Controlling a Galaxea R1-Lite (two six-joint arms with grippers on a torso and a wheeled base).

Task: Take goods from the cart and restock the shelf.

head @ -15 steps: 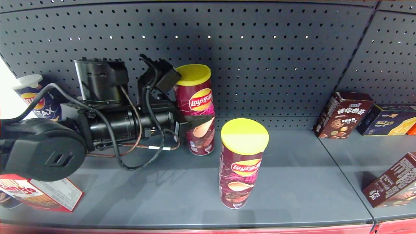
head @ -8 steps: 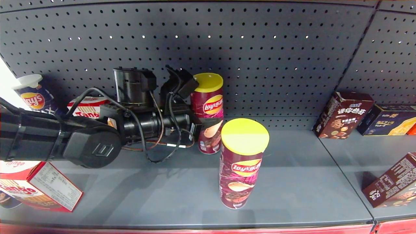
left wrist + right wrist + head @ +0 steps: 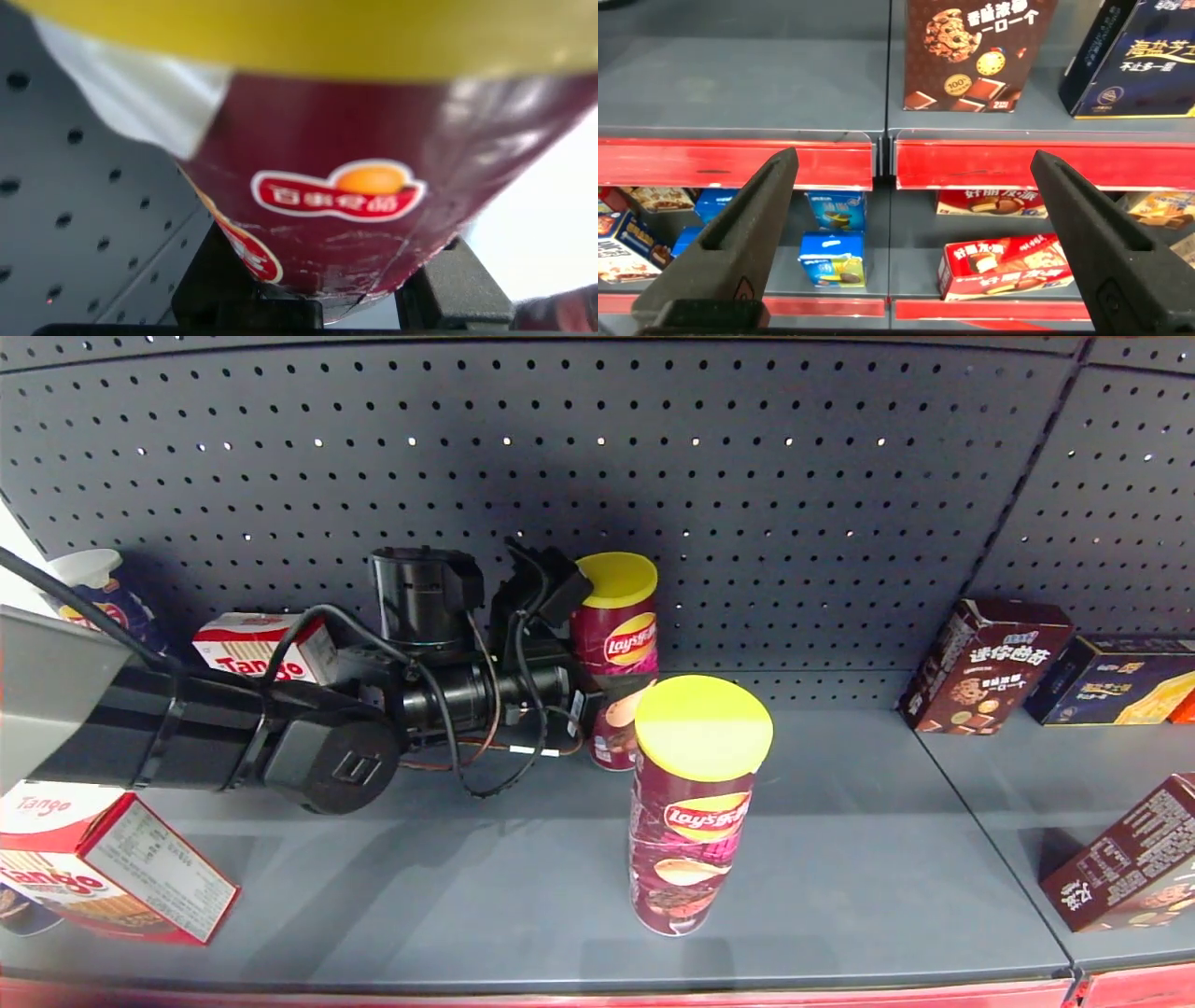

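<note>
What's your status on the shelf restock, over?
Left end effector shut on chip can, near the back panel. Right end effector open, empty. Second can stands just in front.

Bare shelf [image 3: 859, 868] lay open between the front can [image 3: 695, 812] and the brown box [image 3: 985, 663] to its right, while the left gripper [image 3: 609, 695], clamping the rear can [image 3: 621, 625], blocked the back-left.

Grey shelf [image 3: 840, 868]: yellow-lidded chip can [image 3: 693, 812] upright mid-front; red wafer boxes [image 3: 121, 882] left; brown boxes [image 3: 988, 667] right.
</note>
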